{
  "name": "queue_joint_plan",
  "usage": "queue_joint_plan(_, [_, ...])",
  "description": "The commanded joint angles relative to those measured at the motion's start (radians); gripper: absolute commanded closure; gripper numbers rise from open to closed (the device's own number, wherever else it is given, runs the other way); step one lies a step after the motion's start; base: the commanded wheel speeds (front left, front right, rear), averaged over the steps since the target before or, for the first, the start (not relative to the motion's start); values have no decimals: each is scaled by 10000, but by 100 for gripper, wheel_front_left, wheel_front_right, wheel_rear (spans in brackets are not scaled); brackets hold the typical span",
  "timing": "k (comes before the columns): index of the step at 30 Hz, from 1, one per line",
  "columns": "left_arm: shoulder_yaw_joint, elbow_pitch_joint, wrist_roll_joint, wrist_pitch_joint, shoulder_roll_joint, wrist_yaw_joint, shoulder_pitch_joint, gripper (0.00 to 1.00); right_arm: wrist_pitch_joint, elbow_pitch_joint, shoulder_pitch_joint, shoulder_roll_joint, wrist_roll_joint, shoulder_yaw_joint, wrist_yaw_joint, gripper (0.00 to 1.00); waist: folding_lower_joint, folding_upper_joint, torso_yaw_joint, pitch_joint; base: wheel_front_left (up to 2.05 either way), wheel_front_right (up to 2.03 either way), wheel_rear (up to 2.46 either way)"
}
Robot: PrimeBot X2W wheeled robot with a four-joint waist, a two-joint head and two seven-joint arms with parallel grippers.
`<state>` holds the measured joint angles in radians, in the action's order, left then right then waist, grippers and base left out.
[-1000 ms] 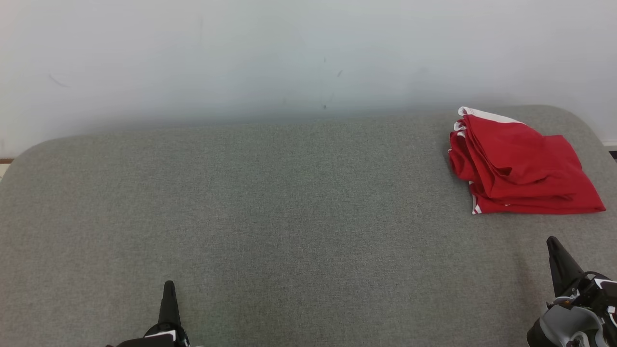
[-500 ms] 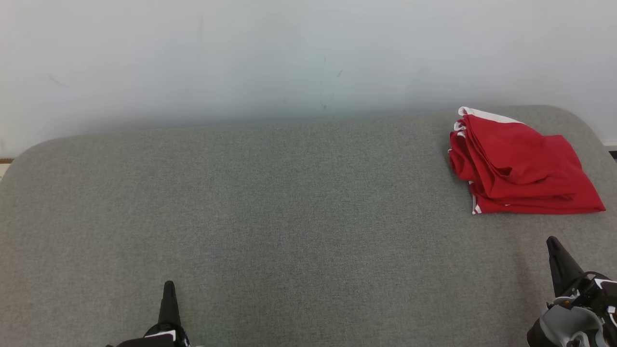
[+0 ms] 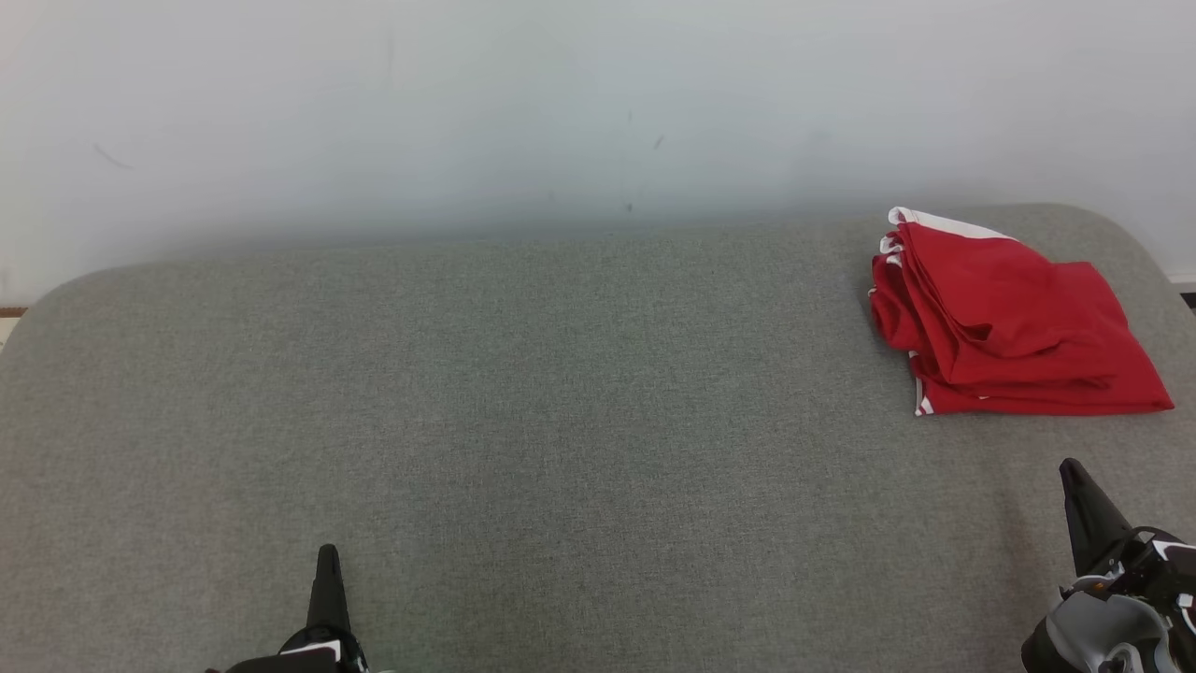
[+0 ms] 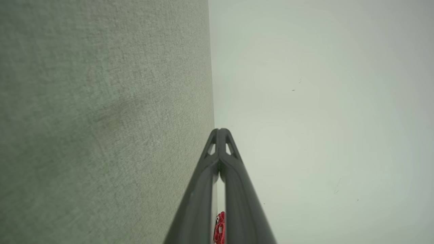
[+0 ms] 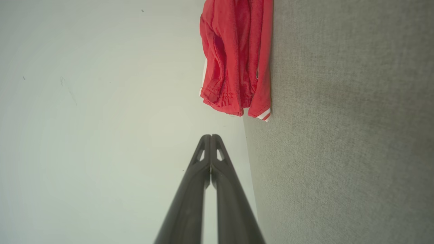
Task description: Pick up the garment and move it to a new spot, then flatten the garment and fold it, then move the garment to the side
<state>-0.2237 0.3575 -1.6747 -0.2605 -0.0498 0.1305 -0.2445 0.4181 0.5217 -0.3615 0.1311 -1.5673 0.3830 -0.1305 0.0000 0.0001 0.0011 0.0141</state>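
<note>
— Red garment [image 3: 1009,318]?
— Lying folded at the far right of the grey table [image 3: 561,421], near the wall [image 3: 561,93].
— Left gripper [image 3: 327,555], right gripper [image 3: 1069,467]?
— Both clenched on nothing, low at the near edge, apart from the cloth.

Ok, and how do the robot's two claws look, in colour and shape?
Both the left claw and right claw have two long, dark fingers tapering to a point, with small triangular cut-outs near the tips. The right wrist housing is pale grey.

One red garment [image 3: 1009,322], one grey surface [image 3: 561,421], two pincers, left pincer [image 3: 327,559], right pincer [image 3: 1072,473]
</note>
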Motion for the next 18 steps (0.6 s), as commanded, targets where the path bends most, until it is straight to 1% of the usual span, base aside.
queue_joint_plan(1, [11, 37, -18, -20, -8, 24, -37, 100, 28, 14, -60, 17, -32, 1, -4, 100, 0, -1, 0, 0, 0, 0, 0])
queue_joint_plan(18, [12, 35, -18, -18, -8, 24, -35, 100, 32, 13, -62, 13, -21, 12, -4, 100, 0, -1, 0, 0, 0, 0, 0])
